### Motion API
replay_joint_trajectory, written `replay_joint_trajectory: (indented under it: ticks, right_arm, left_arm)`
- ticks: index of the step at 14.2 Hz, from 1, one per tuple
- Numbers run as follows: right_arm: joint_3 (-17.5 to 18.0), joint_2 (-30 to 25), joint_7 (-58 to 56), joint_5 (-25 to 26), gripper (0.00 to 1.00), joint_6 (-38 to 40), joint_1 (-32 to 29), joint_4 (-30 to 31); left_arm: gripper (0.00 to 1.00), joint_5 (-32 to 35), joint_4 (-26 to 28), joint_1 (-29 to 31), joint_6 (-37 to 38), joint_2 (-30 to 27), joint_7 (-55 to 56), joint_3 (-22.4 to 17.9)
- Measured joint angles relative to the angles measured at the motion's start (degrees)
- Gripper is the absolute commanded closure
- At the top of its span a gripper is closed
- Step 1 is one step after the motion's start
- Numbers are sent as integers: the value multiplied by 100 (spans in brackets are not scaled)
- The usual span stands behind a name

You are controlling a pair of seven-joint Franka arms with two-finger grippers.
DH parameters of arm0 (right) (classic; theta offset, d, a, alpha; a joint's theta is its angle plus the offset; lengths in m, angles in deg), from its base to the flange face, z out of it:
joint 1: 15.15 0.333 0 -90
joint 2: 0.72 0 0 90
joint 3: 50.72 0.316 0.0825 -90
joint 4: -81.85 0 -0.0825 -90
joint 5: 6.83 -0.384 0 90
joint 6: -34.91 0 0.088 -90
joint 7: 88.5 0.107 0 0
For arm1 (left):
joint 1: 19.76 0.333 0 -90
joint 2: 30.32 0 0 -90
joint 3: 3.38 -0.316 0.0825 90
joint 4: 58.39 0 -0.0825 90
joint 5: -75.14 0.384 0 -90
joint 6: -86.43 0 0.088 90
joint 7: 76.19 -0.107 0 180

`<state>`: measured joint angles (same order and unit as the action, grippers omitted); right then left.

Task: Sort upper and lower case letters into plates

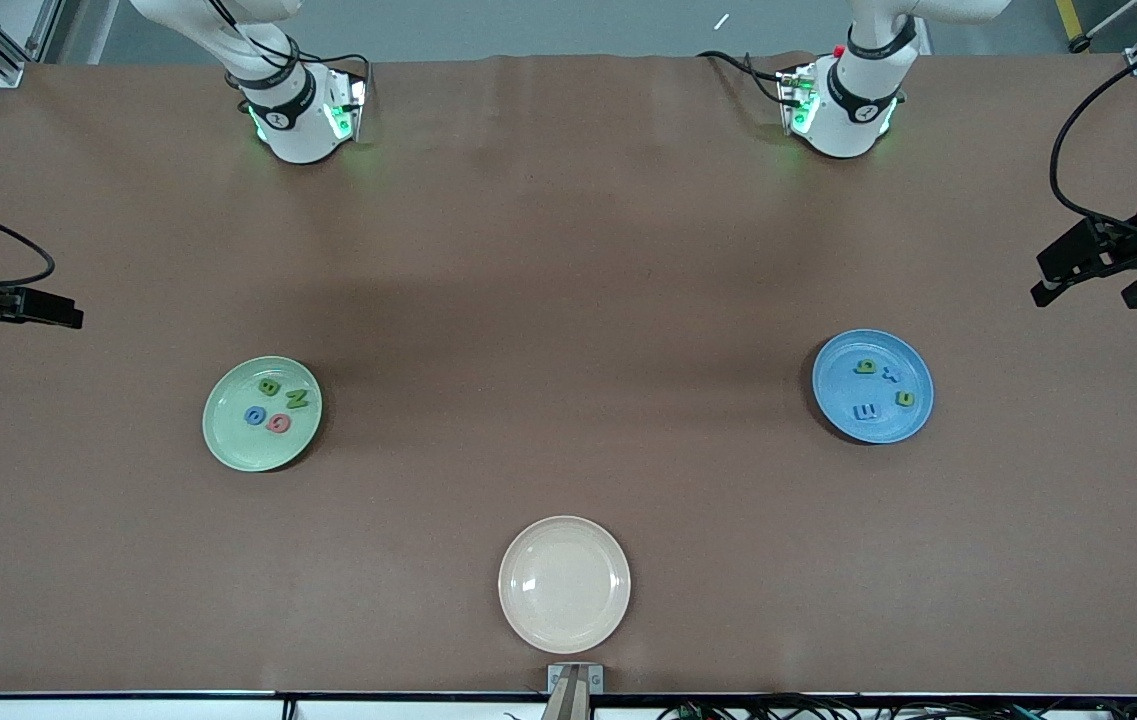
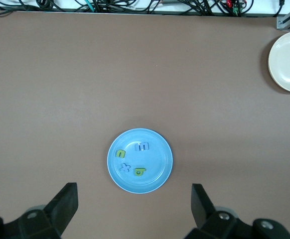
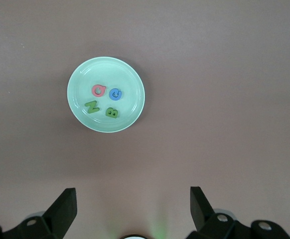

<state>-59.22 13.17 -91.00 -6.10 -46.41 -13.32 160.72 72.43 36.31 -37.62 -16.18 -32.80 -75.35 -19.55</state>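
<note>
The green plate (image 3: 106, 94) lies on the brown table (image 3: 224, 99) with four letters in it: a pink Q (image 3: 98, 90), blue C (image 3: 115, 94), green N (image 3: 91, 106) and green B (image 3: 112, 113). The right gripper (image 3: 133, 211) hangs above, fingers (image 3: 64, 209) spread wide, holding nothing.

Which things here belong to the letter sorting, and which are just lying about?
Job:
- green plate, four letters in it
- blue plate, four letters in it
- left gripper and right gripper, jaws open, at the table's ends

Lying about:
- cream plate, nothing in it
</note>
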Motion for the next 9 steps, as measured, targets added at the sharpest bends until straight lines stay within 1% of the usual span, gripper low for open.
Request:
replay_joint_trajectory:
  ticks: [5,9]
  right_arm:
    - [-6,20,-1,-1,0,-1,-169,-25]
    - [17,-35,-1,-5,0,25,-184,-72]
  left_arm:
    - [0,0,-9,50,22,1,0,-13]
    - [0,0,-9,53,26,1,0,-16]
